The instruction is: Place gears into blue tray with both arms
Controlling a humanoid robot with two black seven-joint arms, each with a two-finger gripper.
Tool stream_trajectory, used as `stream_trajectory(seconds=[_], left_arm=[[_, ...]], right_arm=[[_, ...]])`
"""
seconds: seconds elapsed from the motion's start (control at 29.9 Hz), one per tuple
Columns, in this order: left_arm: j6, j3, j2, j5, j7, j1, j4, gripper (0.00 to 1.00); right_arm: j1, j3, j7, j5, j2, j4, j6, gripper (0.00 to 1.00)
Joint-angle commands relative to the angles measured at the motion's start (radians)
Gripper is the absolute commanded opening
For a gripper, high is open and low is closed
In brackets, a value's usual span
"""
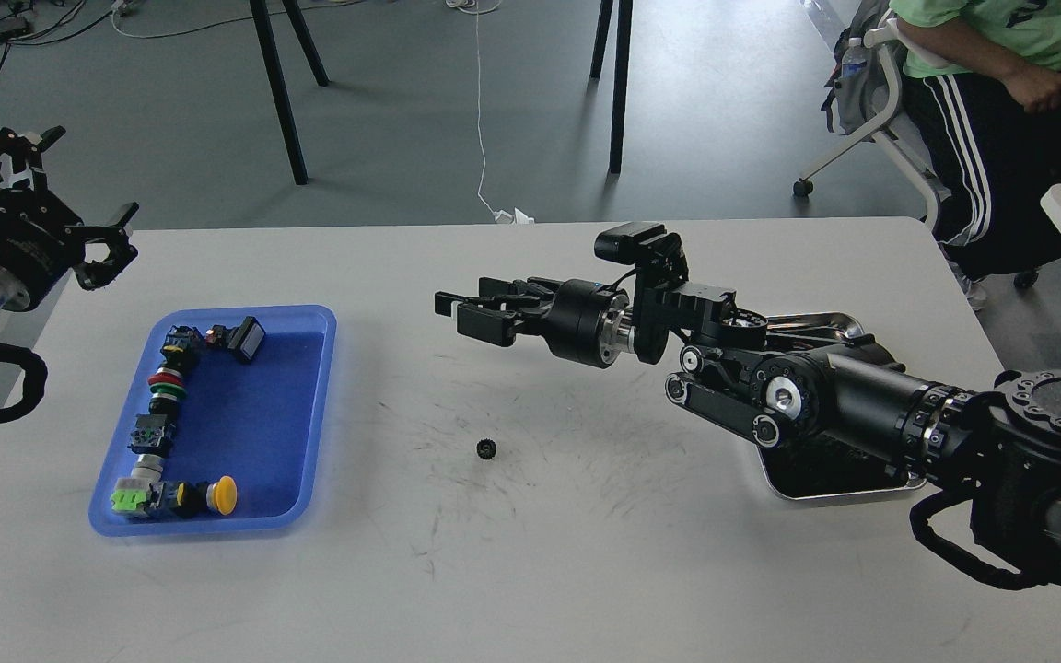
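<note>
- While the right gripper [448, 308] hangs above the middle of the white surface [586, 552], its jaws point left toward the blue tray [309, 405], and whether they grip anything cannot be told; nothing shows between the fingertips.
- The left gripper [111, 244] is raised off the surface's far left corner, its jaws spread apart and empty, apparently parked clear of the tray so that the way in stays free.
- One gear [485, 448], a tiny black toothed disc, lies alone on the bare surface, nearer the viewer than the right gripper and well apart from the tray's right rim. A second gear is not visible anywhere in this view.
- The blue tray sits at the left, within the left arm's reach, and already carries a row of push-button switches [162, 405] along its left and near walls; its central floor is bare, leaving room for small parts.
- A silver metal tray [825, 322] lies at the right, largely hidden under the right arm.
- Judged from this layout, the visible gear has yet to be picked up, and its small, flat form will likely call for a precise pinch from directly above.
</note>
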Motion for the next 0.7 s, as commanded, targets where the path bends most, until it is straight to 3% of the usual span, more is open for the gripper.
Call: stream_trajectory(seconds=[0.0,0.2,0.43,0.67], left_arm=[[0.000,-0.023,-0.020,-0.014,-0.003,0.001,0.001,0.98],[0.000,-0.146,-0.033,-0.040,0.011,0.066,-0.012,0.98],[0.000,-0.179,-0.044,-0.094,0.025,0.096,-0.018,0.99],[0.000,-0.307,-0.079,-0.131,0.005,0.159,-0.015,0.98]], right_arm=[[0.031,0.056,0.000,0.072,0.000,-0.035,0.001,0.79],[0.079,0.135,0.000,0.233,0.000,-0.105,0.012,0.79],[0.097,0.150,0.000,0.427,0.000,-0.173,0.007,0.80],[0.097,0.199,0.000,0.482,0.000,-0.201,0.000,0.81]])
